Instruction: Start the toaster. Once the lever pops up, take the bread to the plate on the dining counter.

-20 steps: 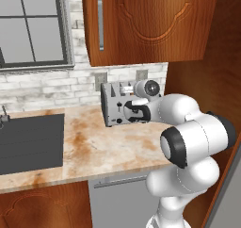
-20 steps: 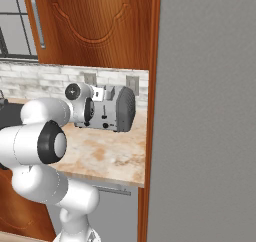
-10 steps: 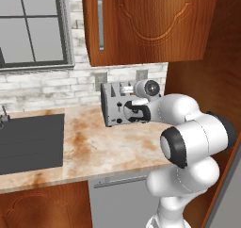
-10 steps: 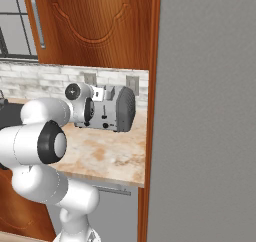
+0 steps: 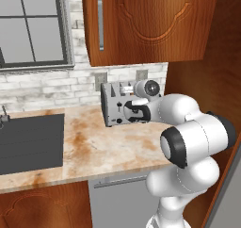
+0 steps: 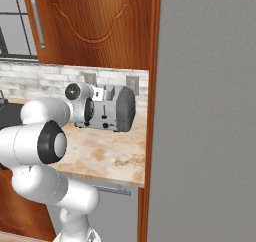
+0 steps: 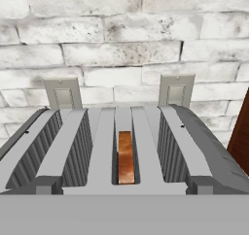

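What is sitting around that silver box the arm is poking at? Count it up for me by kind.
Toaster: 1
Bread slice, down in a middle slot: 1
Wall outlets behind it: 2
Dark sink: 1
Total: 5

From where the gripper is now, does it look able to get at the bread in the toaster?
Probably not. The hand view looks forward across the toaster's top, with the bread sitting in an uncovered middle slot and nothing above it. The slot is narrow, too.
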Tool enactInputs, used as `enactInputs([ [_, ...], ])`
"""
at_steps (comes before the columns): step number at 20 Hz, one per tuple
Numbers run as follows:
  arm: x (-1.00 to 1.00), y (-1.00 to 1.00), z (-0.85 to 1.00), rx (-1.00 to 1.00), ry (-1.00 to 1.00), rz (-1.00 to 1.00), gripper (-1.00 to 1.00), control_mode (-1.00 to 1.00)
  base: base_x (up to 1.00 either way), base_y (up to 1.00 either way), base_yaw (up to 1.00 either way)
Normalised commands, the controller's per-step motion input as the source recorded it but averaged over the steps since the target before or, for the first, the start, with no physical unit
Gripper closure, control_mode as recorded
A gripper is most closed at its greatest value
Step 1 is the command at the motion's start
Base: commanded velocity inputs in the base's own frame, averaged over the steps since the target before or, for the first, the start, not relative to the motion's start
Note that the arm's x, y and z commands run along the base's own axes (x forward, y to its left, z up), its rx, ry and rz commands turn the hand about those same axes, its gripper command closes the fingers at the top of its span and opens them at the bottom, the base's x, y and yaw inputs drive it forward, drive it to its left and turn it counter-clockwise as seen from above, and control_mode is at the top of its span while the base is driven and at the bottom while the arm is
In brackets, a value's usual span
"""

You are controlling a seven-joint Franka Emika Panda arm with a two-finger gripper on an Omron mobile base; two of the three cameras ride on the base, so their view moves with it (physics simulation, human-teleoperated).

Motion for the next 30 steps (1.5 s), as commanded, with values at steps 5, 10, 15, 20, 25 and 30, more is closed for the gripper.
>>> enactInputs([
  [5,0.0,0.0,0.0,0.0,0.0,0.0,-1.0,-1.0,0.0,0.0,0.0],
  [10,0.0,0.0,0.0,0.0,0.0,0.0,-1.0,-1.0,0.0,0.0,0.0],
  [15,0.0,0.0,0.0,0.0,0.0,0.0,-1.0,-1.0,0.0,0.0,0.0],
  [20,0.0,0.0,0.0,0.0,0.0,0.0,-1.0,-1.0,0.0,0.0,0.0],
  [25,0.0,0.0,0.0,0.0,0.0,0.0,-1.0,-1.0,0.0,0.0,0.0],
  [30,0.0,0.0,0.0,0.0,0.0,0.0,-1.0,-1.0,0.0,0.0,0.0],
])
